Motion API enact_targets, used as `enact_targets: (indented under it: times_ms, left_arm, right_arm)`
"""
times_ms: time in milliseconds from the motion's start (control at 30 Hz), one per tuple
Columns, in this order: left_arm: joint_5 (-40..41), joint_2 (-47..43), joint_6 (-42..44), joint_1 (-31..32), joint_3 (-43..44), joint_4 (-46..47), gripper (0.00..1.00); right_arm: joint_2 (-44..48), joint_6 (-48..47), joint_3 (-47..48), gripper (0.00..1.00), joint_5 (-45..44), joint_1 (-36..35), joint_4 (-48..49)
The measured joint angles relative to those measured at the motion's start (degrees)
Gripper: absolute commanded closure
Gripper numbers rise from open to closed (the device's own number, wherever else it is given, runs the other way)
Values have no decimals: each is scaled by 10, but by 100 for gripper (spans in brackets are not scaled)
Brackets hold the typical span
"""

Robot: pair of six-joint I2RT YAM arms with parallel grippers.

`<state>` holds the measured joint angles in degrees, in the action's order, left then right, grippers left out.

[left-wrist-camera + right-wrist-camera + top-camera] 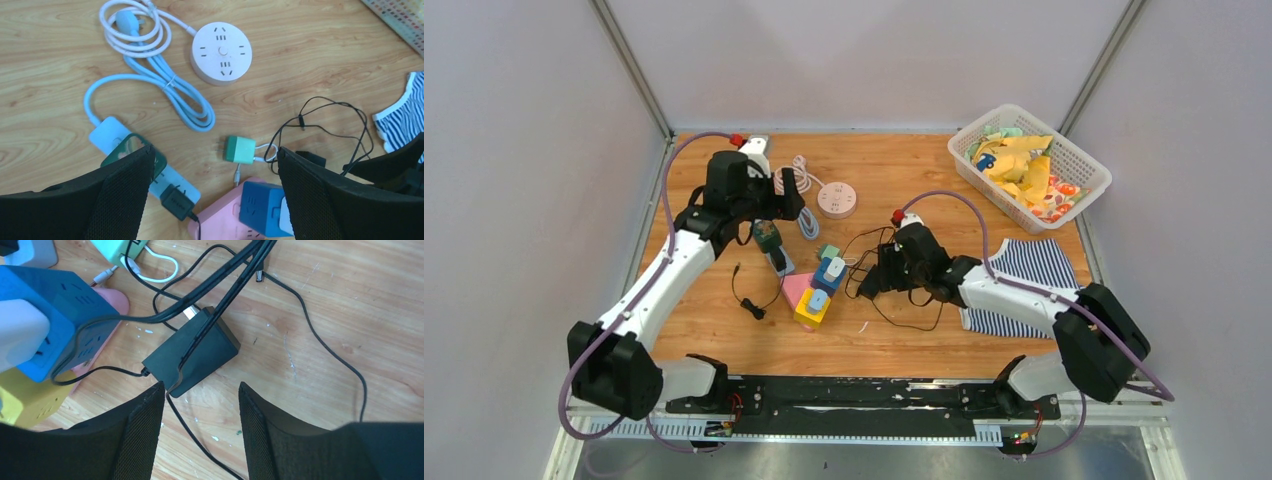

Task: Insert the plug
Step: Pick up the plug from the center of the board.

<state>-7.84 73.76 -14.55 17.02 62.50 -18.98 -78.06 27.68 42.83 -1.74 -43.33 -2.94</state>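
Plug, black adapter, lying flat on counter near blue socket cube, just ahead of right gripper, jaws standing apart, empty. Left gripper hanging wide apart, empty. Risk: cable crossing adapter getting pinched, spoiling grasp.

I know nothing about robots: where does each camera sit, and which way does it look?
Top view: fixed above and behind the robot, looking down on the wooden table; left arm and right arm show.
Left wrist: rides on the left arm, looking down at the round socket and green plug; its black fingers frame the bottom.
Right wrist: rides on the right arm, close over the black adapter; its fingertips show.
Shared: both wrist views catch the blue cube.
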Motion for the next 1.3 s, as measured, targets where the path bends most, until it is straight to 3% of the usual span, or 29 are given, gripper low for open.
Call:
enact_targets:
  times_ms: [167, 333, 633, 733, 933, 1100, 1300]
  left_arm:
    - [31, -44, 14, 0, -42, 2, 4]
    - [49, -49, 25, 0, -56, 0, 3]
    - [59, -54, 35, 0, -61, 0, 1]
    - [63, -54, 35, 0, -61, 0, 0]
    - [76, -54, 29, 0, -63, 0, 0]
    - [81, -54, 19, 0, -63, -4, 0]
    - [51, -54, 13, 0, -63, -4, 7]
  right_arm:
    - [-45, 35, -1, 39, 1, 0, 16]
    - [-77, 63, 1, 25, 4, 0, 36]
    - [-110, 140, 17, 26, 7, 1, 49]
    - [-124, 153, 30, 33, 8, 1, 52]
    - [-127, 153, 46, 71, -1, 1, 44]
    - [-99, 120, 40, 77, -43, 6, 11]
    - [-32, 62, 24, 81, -80, 26, -44]
